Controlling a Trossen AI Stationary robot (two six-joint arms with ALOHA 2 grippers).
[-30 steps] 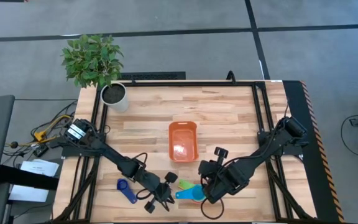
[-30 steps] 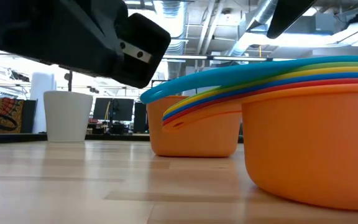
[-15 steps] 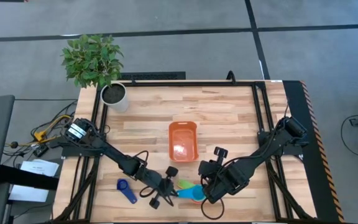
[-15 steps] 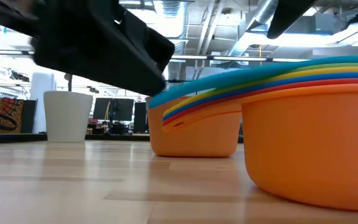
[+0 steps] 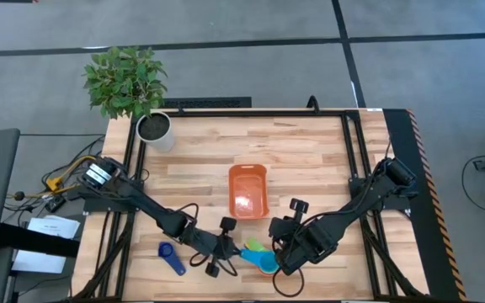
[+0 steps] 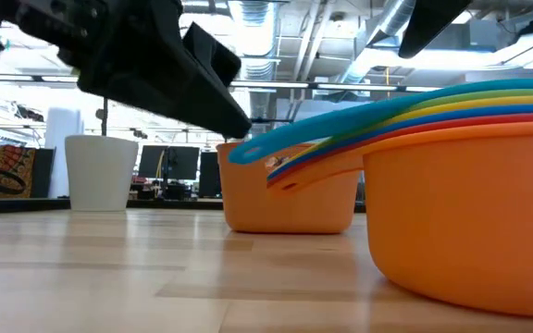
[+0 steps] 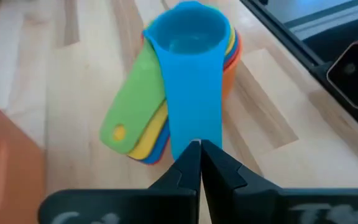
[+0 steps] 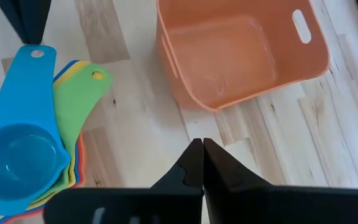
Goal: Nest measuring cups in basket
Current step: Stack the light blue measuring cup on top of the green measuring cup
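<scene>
- Nudging the light blue cup [image 7: 188, 43] by its handle looks like the step right now: the left gripper [image 5: 226, 250] sits at the handle's tip with its fingers pinched fully together and nothing between them, so it's a push, not a grab.
- That cup sits on top of the nested stack [image 5: 262, 259] near the front edge of the table, on the bare wood just in front of the orange basket [image 5: 247, 190], which has nothing in it.
- The green handle [image 8: 79, 99] and the yellow and red ones under it fan off to one side, so I'd push slow and sideways against the blue handle, toward the others, until it lines up; shove too hard and the whole stack probably slides or tips.
- The right gripper [image 5: 289, 263] is parked right beside the stack on its other side, closed too and holding nothing.
- One dark blue cup [image 5: 172, 256] lies on its own, well apart toward the left, so it's not nested yet.
- Compared to a second ago, the left gripper has come in from beside the stack to the handle's end, and in the low view the handles look shifted a bit. The right arm hasn't budged.
</scene>
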